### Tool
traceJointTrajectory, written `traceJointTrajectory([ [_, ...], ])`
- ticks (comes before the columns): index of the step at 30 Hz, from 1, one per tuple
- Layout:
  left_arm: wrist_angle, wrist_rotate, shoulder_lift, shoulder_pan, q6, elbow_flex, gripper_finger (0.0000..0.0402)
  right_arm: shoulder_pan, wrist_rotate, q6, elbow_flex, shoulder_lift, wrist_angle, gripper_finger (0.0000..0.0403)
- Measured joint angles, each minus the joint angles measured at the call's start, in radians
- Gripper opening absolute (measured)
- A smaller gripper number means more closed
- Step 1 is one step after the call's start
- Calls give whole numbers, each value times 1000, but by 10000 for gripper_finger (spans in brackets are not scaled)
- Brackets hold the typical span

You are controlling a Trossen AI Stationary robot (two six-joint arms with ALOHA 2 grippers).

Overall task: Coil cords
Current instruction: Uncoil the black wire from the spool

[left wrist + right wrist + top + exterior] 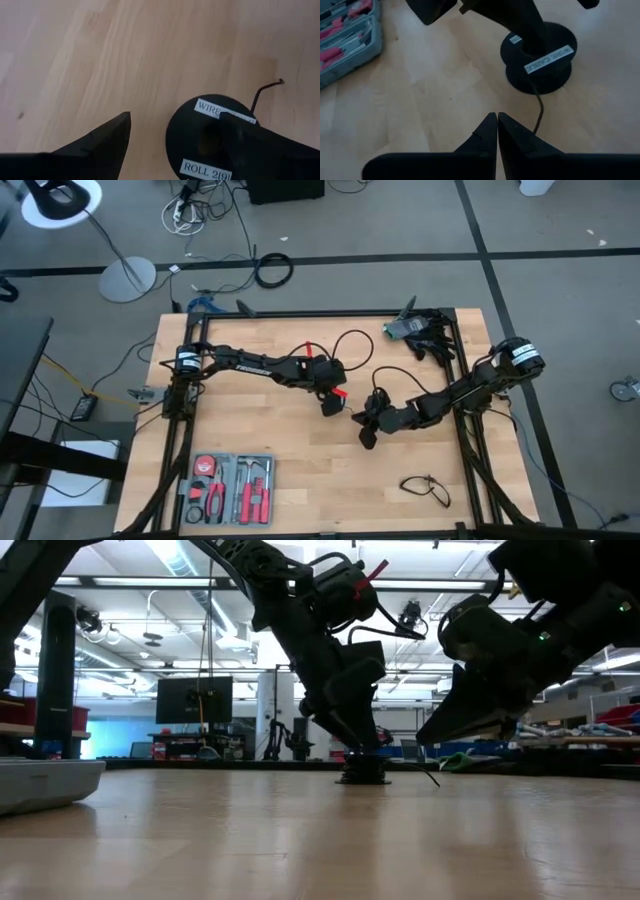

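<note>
A black spool [540,55] with white labels stands flat on the table between the two arms. A thin black cord is wound on it, and the cord's short tail [267,87] sticks out and lies on the wood. My left gripper [175,120] is open over the spool. My right gripper [497,117] is shut and hangs a little above the table just short of the spool [362,772]. The tail [538,107] runs past its fingers and touches neither in any view. My left gripper has one finger [240,137] stuck into the spool's centre hole [530,47], coming from above at a slant. Its other finger [107,137] stands outside the spool, clear of the rim. The spool stays flat on the table.
A grey tool case [228,488] with red-handled tools lies at the near left. A pair of glasses [427,488] lies at the near right. A dark and green object [415,330] sits at the far right corner. Bare wood lies around the spool.
</note>
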Motion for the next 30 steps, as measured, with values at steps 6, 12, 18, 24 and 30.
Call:
traceJointTrajectory([
  [6,-40,0,0,0,-21,0,307,22,0,69,0,0,0,16],
  [12,-73,0,0,0,-22,0,307,47,0,109,0,0,-1,16],
  [18,-84,0,0,0,-21,0,307,53,16,62,0,0,-11,16],
  [24,-80,-1,0,0,-20,0,307,26,29,27,0,0,-16,16],
  [30,-51,-8,0,0,-18,0,307,-15,34,-45,0,0,-16,16],
])
